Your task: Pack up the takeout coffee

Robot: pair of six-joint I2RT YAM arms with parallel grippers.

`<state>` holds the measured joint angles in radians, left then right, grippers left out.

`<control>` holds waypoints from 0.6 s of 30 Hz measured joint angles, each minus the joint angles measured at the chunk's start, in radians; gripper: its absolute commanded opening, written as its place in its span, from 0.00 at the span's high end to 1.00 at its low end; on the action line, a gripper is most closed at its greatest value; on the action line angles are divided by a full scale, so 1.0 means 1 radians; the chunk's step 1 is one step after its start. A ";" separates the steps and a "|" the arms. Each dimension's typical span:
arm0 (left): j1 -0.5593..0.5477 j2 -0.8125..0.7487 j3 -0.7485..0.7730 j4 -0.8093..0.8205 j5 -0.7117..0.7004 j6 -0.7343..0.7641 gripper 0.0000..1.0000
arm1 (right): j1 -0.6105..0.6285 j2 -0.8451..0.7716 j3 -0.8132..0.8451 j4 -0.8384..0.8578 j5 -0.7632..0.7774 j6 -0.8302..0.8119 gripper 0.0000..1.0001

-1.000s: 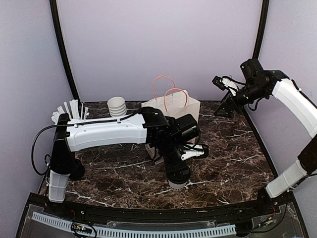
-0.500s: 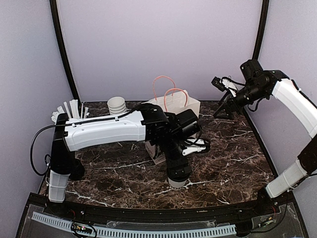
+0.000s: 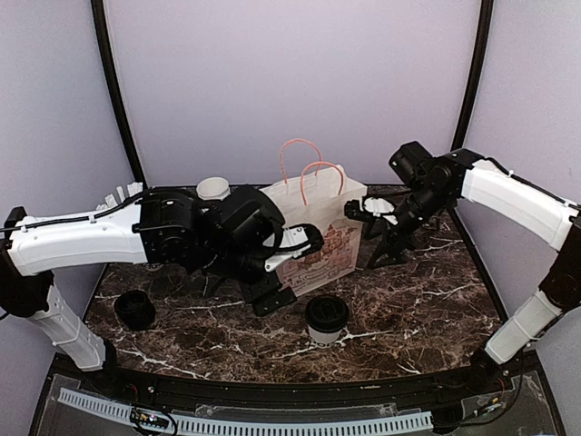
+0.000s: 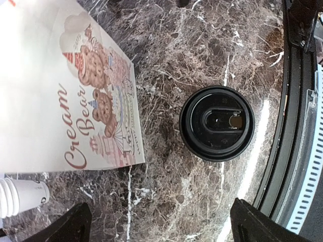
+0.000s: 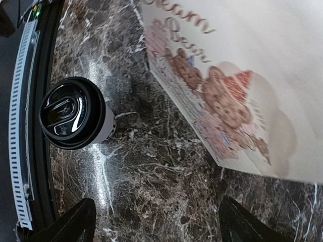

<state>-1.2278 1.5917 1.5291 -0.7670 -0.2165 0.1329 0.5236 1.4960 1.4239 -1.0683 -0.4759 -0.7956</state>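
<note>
1. White paper bag [image 3: 338,216]: upright, 2 pink handles, bear print lettered "Cream Bear".
2. Nested white cups [image 3: 214,189]: just left of the bag, at the rear.
3. Round black object [image 3: 134,310]: on the dark marble table [image 3: 427,292], near-left.

Reaches in from 9 o'clock with the left arm [image 3: 82,241], elbow low, left gripper [image 3: 295,270] at centre, fingers spread wide and gripping nothing. Bends in from 3 o'clock with the right arm [image 3: 508,195], right gripper [image 3: 374,234] angled down, fingers likewise parted.

Black-lidded white coffee cup [image 5: 75,113] upright on marble tabletop [image 5: 151,176], apart from bear-print paper bag [image 5: 262,60]; right gripper [image 5: 157,224] spread, empty.
</note>
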 measured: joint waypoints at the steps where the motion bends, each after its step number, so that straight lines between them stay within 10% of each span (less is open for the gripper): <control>1: 0.000 -0.032 -0.056 0.028 -0.008 -0.027 0.02 | 0.032 0.018 -0.003 0.001 0.018 -0.014 0.15; 18: 0.007 -0.171 -0.576 0.489 0.010 -0.390 0.14 | 0.252 0.149 -0.060 0.116 0.235 -0.113 0.17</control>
<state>-1.2209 1.4204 0.9527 -0.2779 -0.2062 -0.2573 0.7753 1.6447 1.3636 -0.9520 -0.2405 -0.9081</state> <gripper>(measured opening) 0.870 0.836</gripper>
